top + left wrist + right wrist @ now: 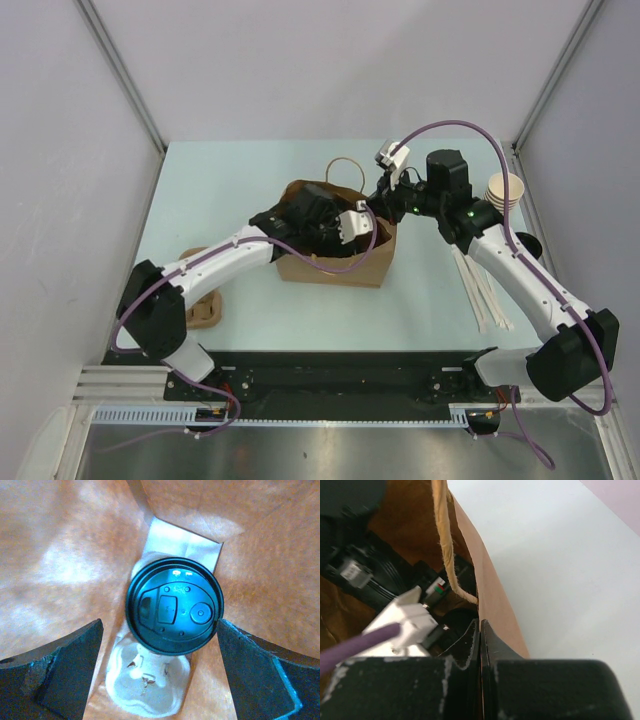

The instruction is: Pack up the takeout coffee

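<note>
Left fingers: spread wide and grasping nothing, one on each side of the takeout coffee, both clear of its black lid.

Takeout coffee: upright at the bottom of the brown paper bag. It sits on or against a pale moulded insert; which of the two cannot be told.

Right fingers: clenched on the bag's upper rim, beside its twine handle.

The bag stands upright mid-surface. A stack of lidless cups sits near the right edge. Pale flat sticks lie beside the right arm.
</note>
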You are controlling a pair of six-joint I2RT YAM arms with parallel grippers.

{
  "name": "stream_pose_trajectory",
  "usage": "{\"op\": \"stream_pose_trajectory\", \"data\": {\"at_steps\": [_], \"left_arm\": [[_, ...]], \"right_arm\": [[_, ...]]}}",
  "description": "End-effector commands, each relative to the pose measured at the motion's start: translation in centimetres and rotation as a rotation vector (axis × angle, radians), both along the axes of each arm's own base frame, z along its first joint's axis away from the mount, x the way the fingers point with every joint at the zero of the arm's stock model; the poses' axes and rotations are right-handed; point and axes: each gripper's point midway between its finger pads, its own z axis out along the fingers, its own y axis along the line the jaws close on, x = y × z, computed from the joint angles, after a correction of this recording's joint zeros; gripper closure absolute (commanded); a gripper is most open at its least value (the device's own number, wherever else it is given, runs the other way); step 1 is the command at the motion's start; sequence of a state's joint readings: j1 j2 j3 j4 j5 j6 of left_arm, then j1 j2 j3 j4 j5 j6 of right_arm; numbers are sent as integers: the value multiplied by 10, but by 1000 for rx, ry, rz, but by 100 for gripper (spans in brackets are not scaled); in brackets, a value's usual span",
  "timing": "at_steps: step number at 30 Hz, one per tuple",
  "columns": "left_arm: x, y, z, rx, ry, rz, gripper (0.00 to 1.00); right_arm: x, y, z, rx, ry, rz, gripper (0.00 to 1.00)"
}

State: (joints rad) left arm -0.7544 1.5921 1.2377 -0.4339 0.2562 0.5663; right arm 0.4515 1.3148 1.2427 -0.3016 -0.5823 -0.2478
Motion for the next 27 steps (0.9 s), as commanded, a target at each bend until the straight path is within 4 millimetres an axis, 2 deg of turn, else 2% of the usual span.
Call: {"op": "stream_pose_trajectory", "data": {"at_steps": [1, 11, 23, 25, 27], "left_arm": [[-7, -3, 45, -86, -42, -12, 1], [-24, 1, 81, -145, -38, -27, 1], [-28, 17, 154, -264, -71, 88, 0], [-28, 20, 168, -295, -74, 114, 1], [-23, 26, 185, -329, -82, 155, 1]], "right_arm": [[1, -3, 2, -18, -2, -13, 100], [6, -3, 6, -24, -28, -18, 100], [13, -5, 13, -30, -78, -38, 100], [16, -6, 17, -26, -93, -50, 96], [19, -7, 24, -14, -114, -66, 84]]}}
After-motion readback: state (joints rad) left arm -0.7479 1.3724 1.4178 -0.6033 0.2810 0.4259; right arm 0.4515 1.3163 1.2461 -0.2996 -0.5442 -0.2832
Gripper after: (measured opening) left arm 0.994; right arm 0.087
